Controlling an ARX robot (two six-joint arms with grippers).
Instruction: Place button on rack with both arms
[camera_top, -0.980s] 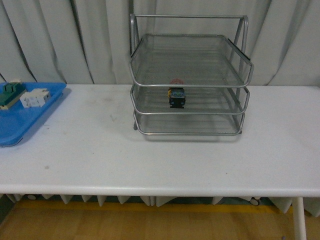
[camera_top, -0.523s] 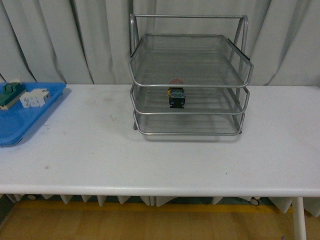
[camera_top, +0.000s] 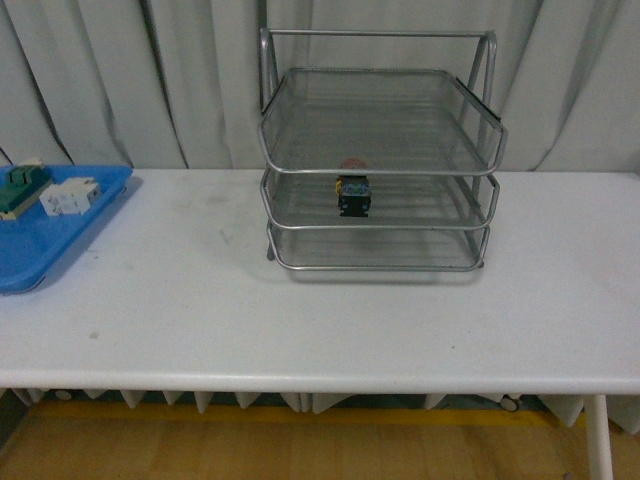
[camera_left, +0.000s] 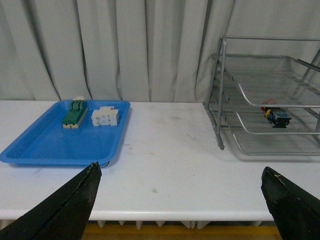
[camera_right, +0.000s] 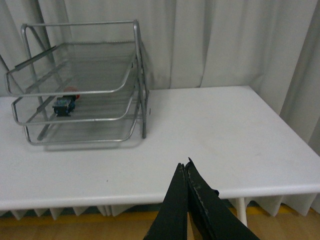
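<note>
Left claw (camera_left: 180, 197) spread wide, empty; right claw (camera_right: 186, 172) closed, empty. Both clear of the silver three-tier wire-mesh rack (camera_top: 380, 160) on the white worktop (camera_top: 320, 310). Red-capped push-button (camera_top: 353, 190) lies in the rack's middle tray.

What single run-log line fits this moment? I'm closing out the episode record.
button: on rack middle tier | left pincer: open, empty | right pincer: shut, empty | blue tray: two parts remain
</note>
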